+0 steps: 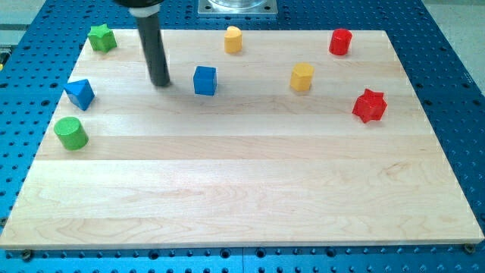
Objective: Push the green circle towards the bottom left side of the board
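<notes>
Resting on a wooden counter [242,197], my tip [160,83] stands well apart from the green circle [70,133].

This arm carries no claw, only a straight dark rod, and it has hold of nothing. The green circle sits near the counter's left edge, about halfway down the view, lower and further to the view's left than my tip. A blue triangular block [79,93] lies between them, just above the green circle. A blue cube [204,80] sits just to the view's right of my tip, not touching it. A green star [101,37] is at the top left corner. A yellow heart and a yellow hexagonal block [233,39] [301,76] sit in the upper middle. A red cylinder [340,42] and a red star [370,105] lie toward the view's right.
</notes>
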Action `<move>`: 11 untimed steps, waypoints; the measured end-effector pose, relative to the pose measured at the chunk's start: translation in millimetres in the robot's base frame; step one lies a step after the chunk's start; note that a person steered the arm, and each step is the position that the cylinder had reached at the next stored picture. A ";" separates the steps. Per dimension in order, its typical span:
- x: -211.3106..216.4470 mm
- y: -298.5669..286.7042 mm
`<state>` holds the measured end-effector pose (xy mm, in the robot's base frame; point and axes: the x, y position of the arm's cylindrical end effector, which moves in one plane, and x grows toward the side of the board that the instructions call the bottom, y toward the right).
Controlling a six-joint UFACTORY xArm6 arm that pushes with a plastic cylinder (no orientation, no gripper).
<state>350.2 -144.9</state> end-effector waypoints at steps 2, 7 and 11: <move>49.3 -34.2; 72.8 -110.9; 147.0 -142.7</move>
